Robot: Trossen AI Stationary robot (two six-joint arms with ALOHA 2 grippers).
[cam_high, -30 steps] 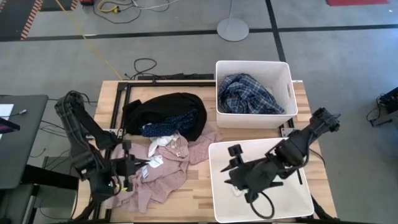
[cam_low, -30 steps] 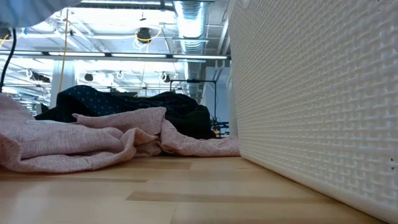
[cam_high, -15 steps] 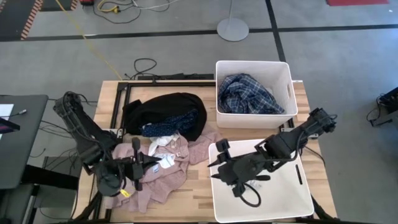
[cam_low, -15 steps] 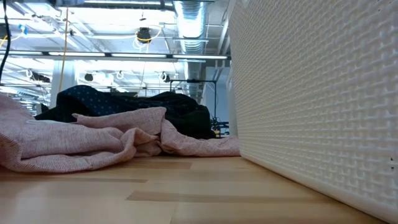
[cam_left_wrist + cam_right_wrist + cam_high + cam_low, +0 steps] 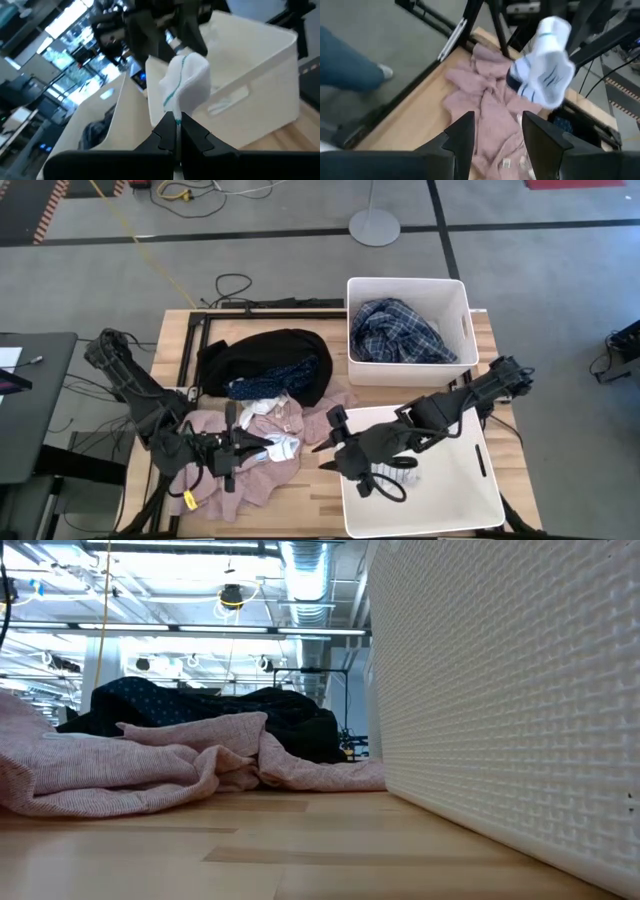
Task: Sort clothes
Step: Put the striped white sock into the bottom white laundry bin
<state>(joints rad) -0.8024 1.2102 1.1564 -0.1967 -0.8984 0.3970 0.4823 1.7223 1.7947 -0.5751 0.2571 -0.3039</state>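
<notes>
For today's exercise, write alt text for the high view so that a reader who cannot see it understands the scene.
From above, the left gripper holds a white sock over a pink garment, facing the right gripper, whose fingers are open. A plaid shirt fills the far white bin; a black garment lies beside it.

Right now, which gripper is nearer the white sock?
Left. The left gripper is shut on the white sock, holding it up above the pink garment; the right gripper is open, apart from it, facing it.

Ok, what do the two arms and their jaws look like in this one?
Both arms are dark, near-black jointed links with matte housings. The left arm trails black cable loops by its base and a small yellow tag near its wrist. The right arm has a looped black cable at its wrist. Each ends in two tapering dark jaws.
</notes>
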